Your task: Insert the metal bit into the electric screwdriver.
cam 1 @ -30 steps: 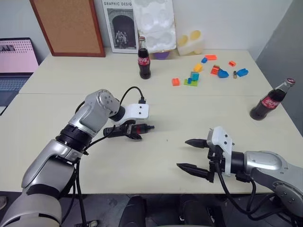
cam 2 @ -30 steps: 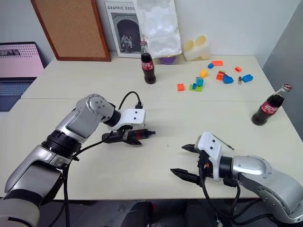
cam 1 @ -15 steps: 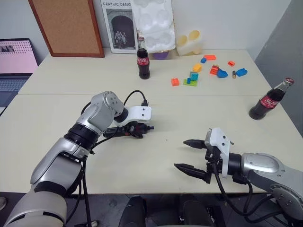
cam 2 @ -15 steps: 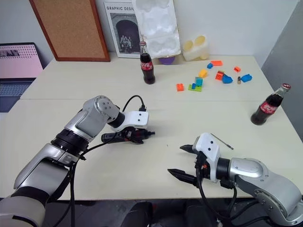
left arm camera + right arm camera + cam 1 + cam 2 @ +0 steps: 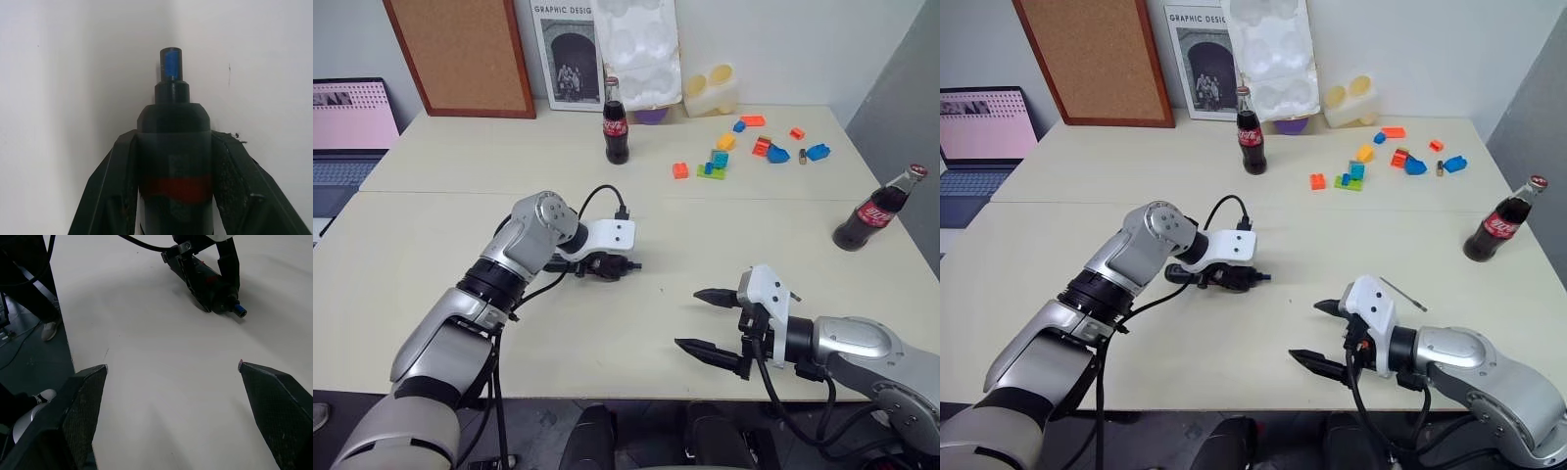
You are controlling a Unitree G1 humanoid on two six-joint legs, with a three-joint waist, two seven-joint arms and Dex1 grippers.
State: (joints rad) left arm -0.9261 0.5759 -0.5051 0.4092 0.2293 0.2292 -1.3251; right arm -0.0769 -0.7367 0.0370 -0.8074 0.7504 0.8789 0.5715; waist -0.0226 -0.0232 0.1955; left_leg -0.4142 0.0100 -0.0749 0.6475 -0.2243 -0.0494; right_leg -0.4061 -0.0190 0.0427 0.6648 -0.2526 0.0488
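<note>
The electric screwdriver [image 5: 619, 265] is a black pen-shaped tool with a red band and a small blue tip. It lies low over the table's middle, tip pointing right. My left gripper [image 5: 605, 266] is shut on its barrel. In the left wrist view both fingers [image 5: 234, 181] press against the screwdriver [image 5: 173, 142]. The metal bit [image 5: 1402, 294], a thin dark rod, lies on the table just behind my right gripper. The right gripper [image 5: 688, 318] hovers open near the front edge, right of the screwdriver, with nothing between its fingers. The right wrist view looks toward the screwdriver [image 5: 210, 286].
One cola bottle [image 5: 616, 132] stands at the back centre and another [image 5: 871, 209] at the right edge. Several coloured toy bricks [image 5: 744, 147] lie at the back right. A laptop [image 5: 347, 117] sits at the far left. A cork board and a poster lean on the back wall.
My left gripper's fingers, open around the screwdriver a second ago, have closed on it, and the hand has shifted slightly right. The right arm has moved slightly left.
</note>
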